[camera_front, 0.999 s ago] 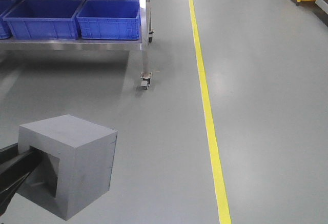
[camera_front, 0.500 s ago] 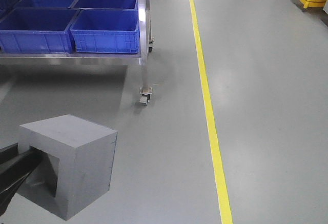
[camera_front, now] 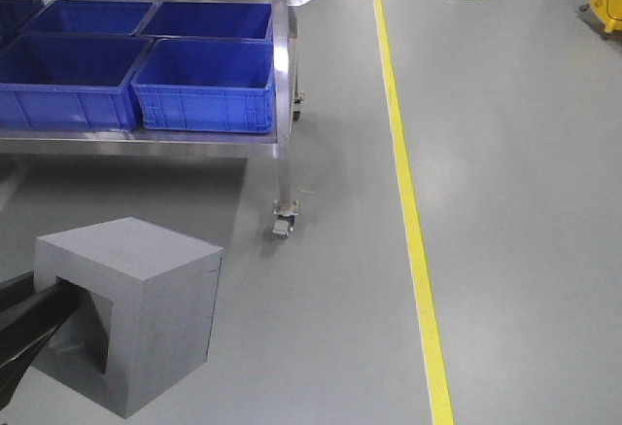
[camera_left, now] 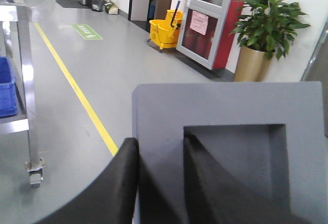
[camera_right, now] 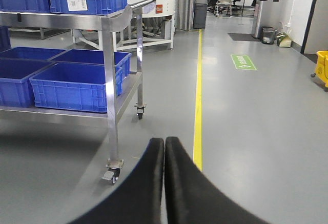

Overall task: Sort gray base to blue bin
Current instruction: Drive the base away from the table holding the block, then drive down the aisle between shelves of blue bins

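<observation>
Left gripper [camera_left: 162,183] has the gray base [camera_left: 225,111], right gripper [camera_right: 164,183] has nothing

Front view: gray base lower left, well apart from the blue bin [camera_front: 204,85] on the steel cart [camera_front: 285,143] upper left. Left wrist: fingers [camera_left: 128,178] pinch its wall, one inside the recess. Right wrist: tips pressed together.

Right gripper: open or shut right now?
Shut: the right gripper has its two black fingers pressed together with nothing between them.

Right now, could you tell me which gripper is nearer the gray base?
Left. The left gripper clamps a wall of the gray base, one finger inside its recess. The right gripper is shut, empty, not touching it.
</observation>
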Available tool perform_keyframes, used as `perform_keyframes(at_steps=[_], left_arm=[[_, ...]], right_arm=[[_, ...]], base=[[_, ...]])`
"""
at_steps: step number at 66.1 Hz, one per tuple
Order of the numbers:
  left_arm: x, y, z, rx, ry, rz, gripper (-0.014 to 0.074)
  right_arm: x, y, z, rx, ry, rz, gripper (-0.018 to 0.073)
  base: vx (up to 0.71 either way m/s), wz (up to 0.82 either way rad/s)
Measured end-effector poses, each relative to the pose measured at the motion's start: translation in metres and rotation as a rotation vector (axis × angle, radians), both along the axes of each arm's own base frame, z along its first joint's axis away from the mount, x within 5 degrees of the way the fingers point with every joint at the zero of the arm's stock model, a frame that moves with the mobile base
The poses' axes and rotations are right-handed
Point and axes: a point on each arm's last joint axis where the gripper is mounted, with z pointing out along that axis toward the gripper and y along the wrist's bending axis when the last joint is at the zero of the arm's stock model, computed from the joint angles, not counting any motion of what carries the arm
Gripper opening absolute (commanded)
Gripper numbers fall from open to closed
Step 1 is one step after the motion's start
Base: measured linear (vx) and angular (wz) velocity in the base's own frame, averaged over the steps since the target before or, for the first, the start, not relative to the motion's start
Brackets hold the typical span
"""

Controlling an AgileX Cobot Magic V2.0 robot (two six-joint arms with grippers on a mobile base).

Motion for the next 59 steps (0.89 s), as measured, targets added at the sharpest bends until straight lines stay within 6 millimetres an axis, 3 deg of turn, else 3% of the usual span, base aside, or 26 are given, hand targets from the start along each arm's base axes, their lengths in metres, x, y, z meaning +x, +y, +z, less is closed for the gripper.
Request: perform_keyframes(at_steps=[59], left_arm=[[0.0,0.0,0.0,0.0,0.0,0.0,-0.0006]], right_arm=[[0.0,0.0,0.0,0.0,0.0,0.0,-0.0009]], base=[[0.38,0.13]])
